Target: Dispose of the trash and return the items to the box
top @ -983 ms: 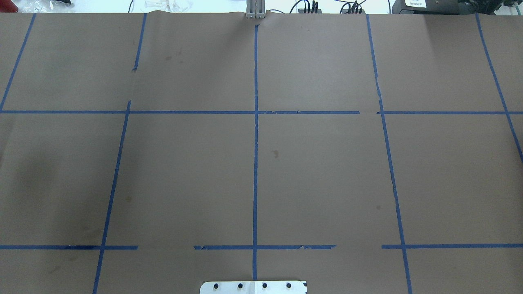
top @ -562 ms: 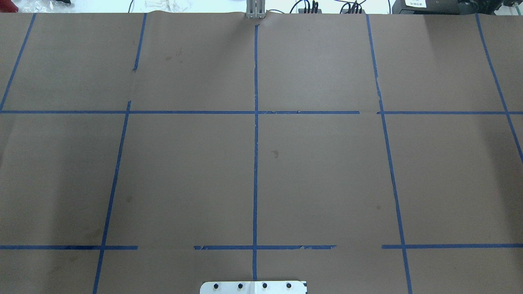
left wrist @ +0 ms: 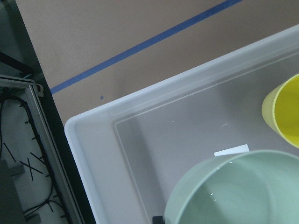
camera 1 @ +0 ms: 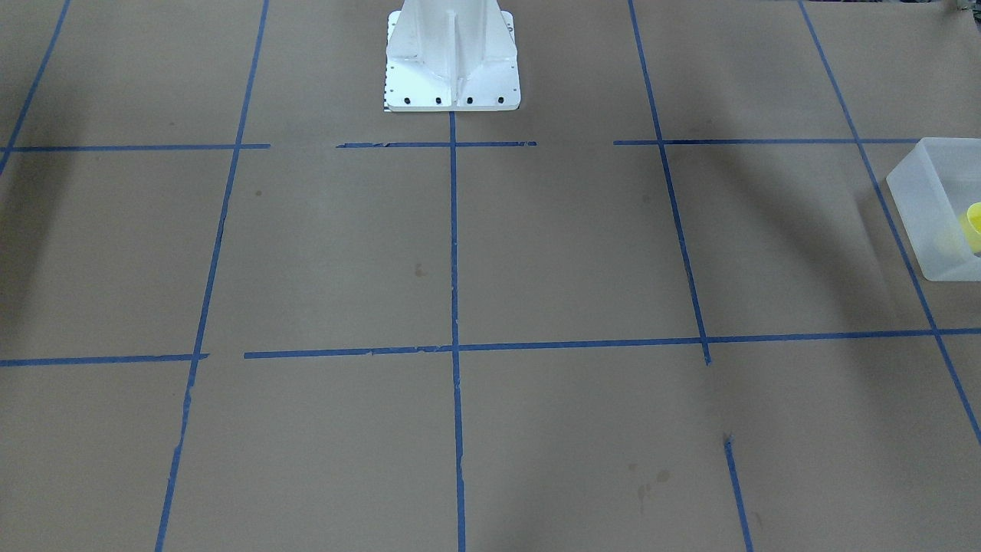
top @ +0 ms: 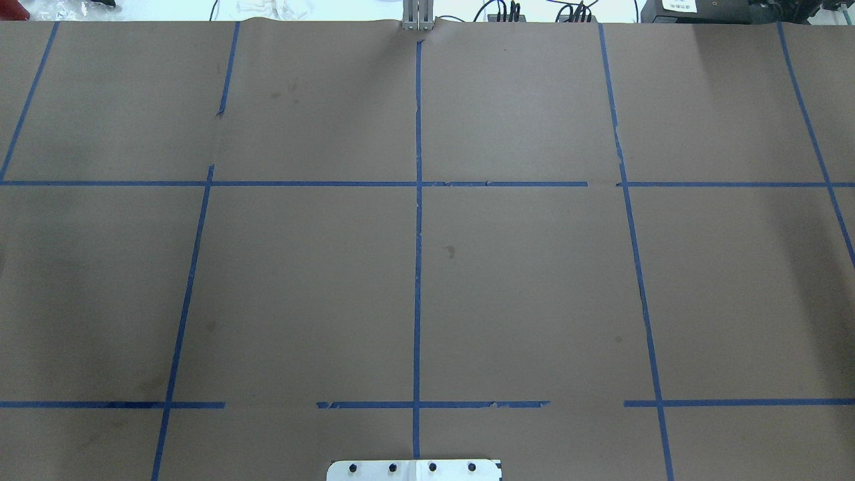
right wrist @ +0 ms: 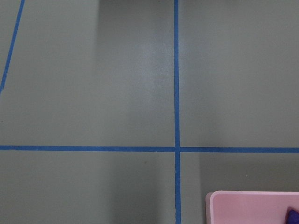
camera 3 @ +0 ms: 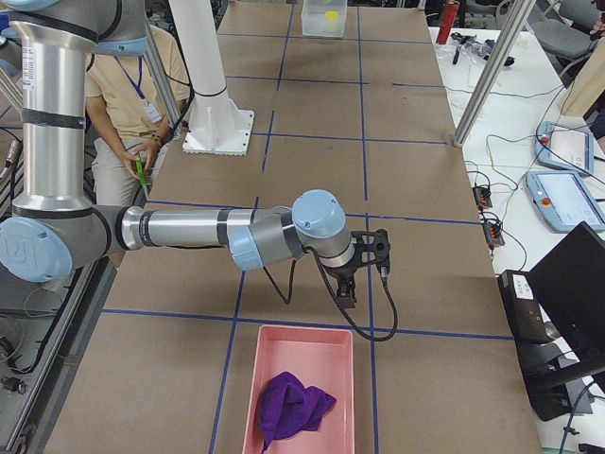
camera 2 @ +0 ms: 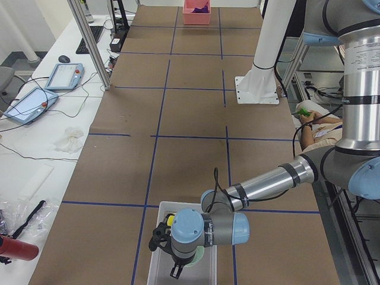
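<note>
Over the last second the table (top: 534,300) is unchanged in the overhead view. Only the shade on its left and right sides has shifted, which suggests the arms are working out of that frame.

The overhead view shows none of the task's things. The front view catches a corner of the box (camera 1: 920,207) at its right edge. Both side views show the bin (camera 3: 248,378), with a cloth (camera 3: 293,402) in it.

The left wrist view looks inside the box walls. The bowl (left wrist: 243,196) sits low and close, and I cannot tell whether it is set down or held. The cup (left wrist: 285,112) is just beside it, so the return looks nearly done.

The left gripper (camera 2: 176,272) hangs over the box and the right gripper (camera 3: 345,298) is near the bin. Both show only from the side, and while the left jaws are nearly shut, I cannot tell how the right jaws stand.
</note>
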Available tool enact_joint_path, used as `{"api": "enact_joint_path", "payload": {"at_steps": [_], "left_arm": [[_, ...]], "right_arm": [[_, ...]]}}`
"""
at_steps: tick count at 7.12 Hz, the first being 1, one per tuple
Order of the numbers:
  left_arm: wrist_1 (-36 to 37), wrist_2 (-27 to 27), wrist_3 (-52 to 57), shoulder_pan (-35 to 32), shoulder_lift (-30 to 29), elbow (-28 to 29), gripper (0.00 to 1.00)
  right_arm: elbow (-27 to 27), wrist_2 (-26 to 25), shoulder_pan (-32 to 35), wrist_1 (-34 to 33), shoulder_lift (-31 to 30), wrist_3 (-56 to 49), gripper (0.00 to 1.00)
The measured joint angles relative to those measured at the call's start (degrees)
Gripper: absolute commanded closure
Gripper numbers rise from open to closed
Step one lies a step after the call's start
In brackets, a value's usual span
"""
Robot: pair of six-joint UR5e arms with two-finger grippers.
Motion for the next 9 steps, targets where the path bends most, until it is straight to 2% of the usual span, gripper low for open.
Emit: {"api": "enact_joint_path", "payload": {"at_steps": [2, 5, 6, 7, 9], "left_arm": [[-5.6, -1.2, -2.2, 0.1, 0.0, 4.6, 1.00], [-7.3, -3.2, -2.9, 0.3, -0.1, 7.1, 0.98], [-7.5, -3.4, -2.9, 0.3, -0.1, 7.3, 0.48], [-7.6, -3.4, -2.9, 0.4, -0.2, 7.3, 0.18], [-8.3, -3.3, -2.9, 0.4, -0.3, 7.3, 0.16]], "right_arm": [[0.0, 0.0, 0.0, 0.0, 0.0, 0.0, 0.00], [0.1, -0.1, 0.0, 0.0, 0.0, 0.0, 0.00], [0.1, -0.1, 0.0, 0.0, 0.0, 0.0, 0.00], [0.1, -0.2, 0.0, 0.0, 0.0, 0.0, 0.00], [0.2, -0.5, 0.0, 0.0, 0.1, 0.0, 0.00]]}}
